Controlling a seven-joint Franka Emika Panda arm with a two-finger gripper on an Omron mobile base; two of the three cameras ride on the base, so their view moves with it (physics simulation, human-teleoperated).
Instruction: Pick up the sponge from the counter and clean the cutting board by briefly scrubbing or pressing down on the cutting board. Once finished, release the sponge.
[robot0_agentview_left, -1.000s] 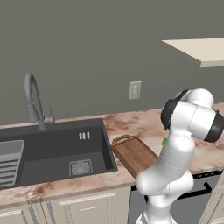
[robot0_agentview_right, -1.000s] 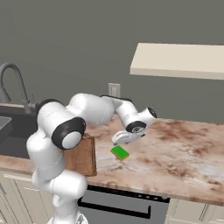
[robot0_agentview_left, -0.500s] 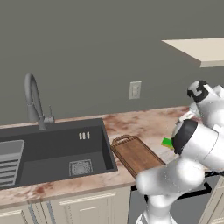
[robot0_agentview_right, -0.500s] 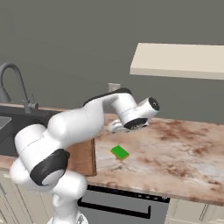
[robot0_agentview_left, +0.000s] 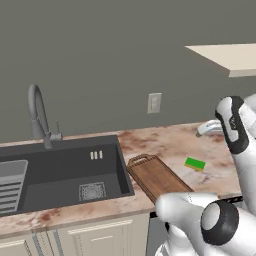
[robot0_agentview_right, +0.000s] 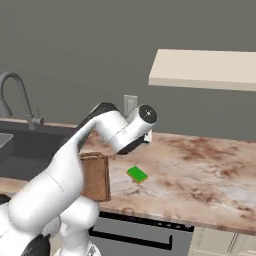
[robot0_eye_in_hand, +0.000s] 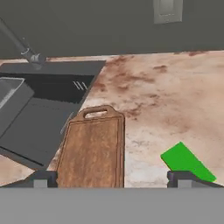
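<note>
The cutting board is dark brown wood with visible grain, matt. The counter looks like smooth beige stone with reddish-brown marbling, and the sink basin is matt dark grey beside a dull grey metal faucet. The sponge shows a flat, bright green matt top.

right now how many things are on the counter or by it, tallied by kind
sponge: 1, green, lying on the counter
cutting board: 1, brown wood
sink: 1, dark grey
faucet: 1
wall outlet: 1
wall shelf: 1
total: 6
</note>
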